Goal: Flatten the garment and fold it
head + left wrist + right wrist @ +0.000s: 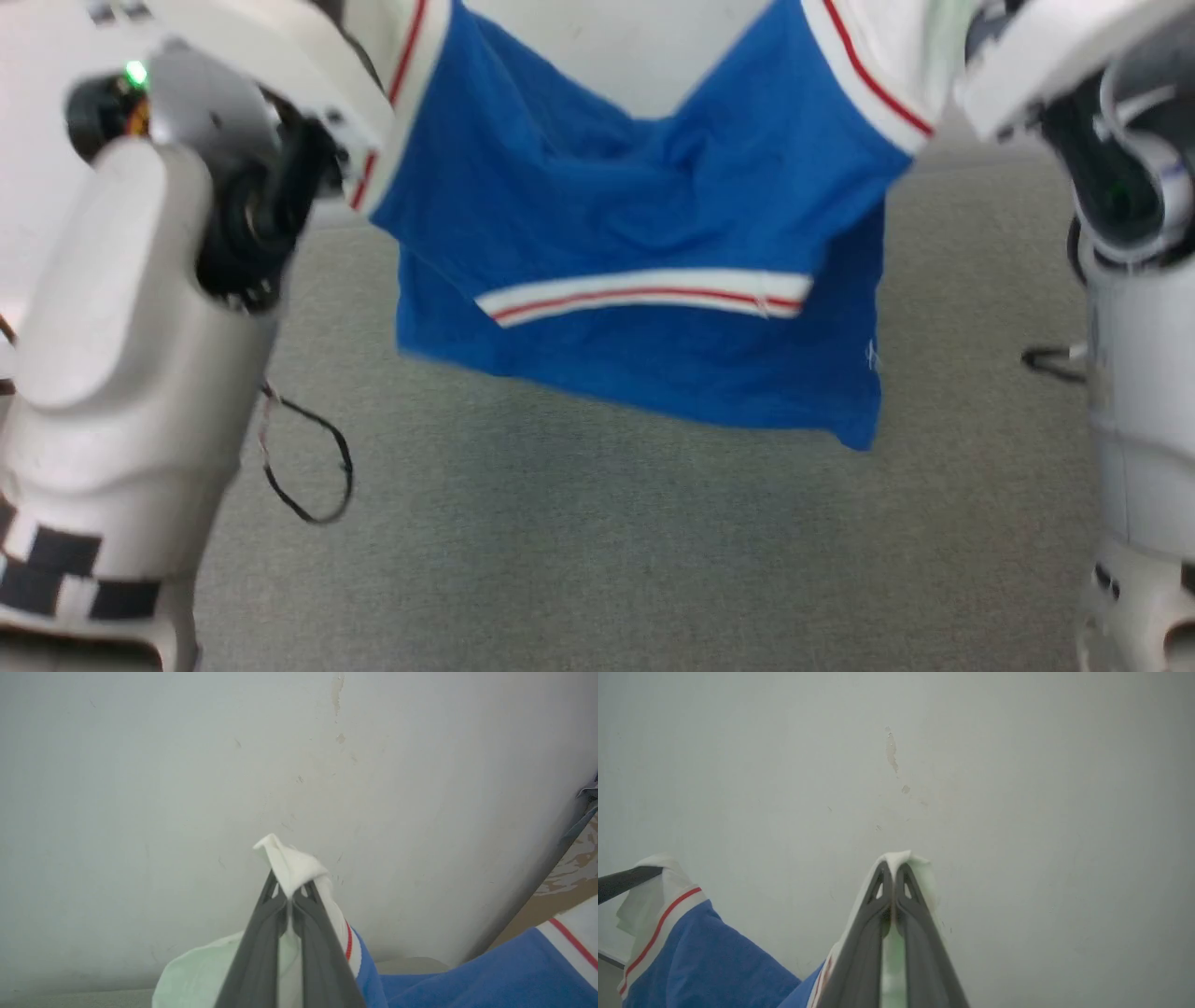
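Held aloft, clear of grey carpeted floor: royal-blue jersey T-shirt, white sleeves, red-striped trim. White sleeve cloth pinched in fully closed left tool; likewise in right tool. Wide two-point hold judged chosen so body is hung open for spreading flat.

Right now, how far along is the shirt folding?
Done: the shirt is lifted, hanging above the carpet. In hand: the left gripper and right gripper are each shut on white sleeve cloth, the shirt sagging creased between them. Left: laying it flat, then every fold.
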Controlling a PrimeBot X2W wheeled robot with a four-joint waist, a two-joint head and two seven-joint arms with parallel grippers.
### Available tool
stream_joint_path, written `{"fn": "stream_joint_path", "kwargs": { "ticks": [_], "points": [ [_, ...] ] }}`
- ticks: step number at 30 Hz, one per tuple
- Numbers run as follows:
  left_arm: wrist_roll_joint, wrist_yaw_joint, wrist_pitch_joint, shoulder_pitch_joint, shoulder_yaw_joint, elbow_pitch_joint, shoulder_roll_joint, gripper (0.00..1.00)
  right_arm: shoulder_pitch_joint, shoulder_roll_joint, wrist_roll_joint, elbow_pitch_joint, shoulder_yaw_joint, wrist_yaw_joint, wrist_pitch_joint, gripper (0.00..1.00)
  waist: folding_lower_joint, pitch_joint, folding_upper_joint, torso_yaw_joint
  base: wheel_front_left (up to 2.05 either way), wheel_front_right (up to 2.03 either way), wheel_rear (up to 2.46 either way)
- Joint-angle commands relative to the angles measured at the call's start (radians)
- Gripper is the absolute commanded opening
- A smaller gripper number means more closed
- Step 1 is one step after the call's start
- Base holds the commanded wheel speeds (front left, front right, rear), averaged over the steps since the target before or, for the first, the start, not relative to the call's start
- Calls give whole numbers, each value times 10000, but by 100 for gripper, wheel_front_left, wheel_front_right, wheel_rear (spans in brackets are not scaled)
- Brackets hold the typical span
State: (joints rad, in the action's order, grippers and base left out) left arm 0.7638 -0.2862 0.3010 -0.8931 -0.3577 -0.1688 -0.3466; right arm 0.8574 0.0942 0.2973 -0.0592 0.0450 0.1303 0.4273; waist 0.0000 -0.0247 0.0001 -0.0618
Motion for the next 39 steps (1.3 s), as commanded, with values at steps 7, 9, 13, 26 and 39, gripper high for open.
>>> {"fn": "stream_joint_path", "kwargs": {
  "ticks": [7,9,13,26,39],
  "points": [
    [-250,-361,597,-1553,-9,-1330,-65,0,1741,78,-348,-1735,438,4,-196,0,0,-392,-1,-460,0,0,0],
    [-291,-466,736,-1849,-41,-1663,-25,0,2097,42,-375,-2232,483,4,-212,0,0,-605,-1,-546,0,0,0],
    [-701,-479,777,-2582,-280,-2089,-165,0,2895,41,-647,-3107,668,4,-272,0,0,-1342,-1,-732,0,0,0],
    [-1465,0,-1814,-5477,53,-2656,83,0,6201,104,-2945,-5107,-610,4,-1547,0,0,-5089,-1,-457,0,0,0],
    [-317,1878,-3190,-5379,695,-3665,84,0,6609,579,-3661,-6011,-985,4,-2807,0,0,-6748,-1,292,0,0,0]
  ]
}}
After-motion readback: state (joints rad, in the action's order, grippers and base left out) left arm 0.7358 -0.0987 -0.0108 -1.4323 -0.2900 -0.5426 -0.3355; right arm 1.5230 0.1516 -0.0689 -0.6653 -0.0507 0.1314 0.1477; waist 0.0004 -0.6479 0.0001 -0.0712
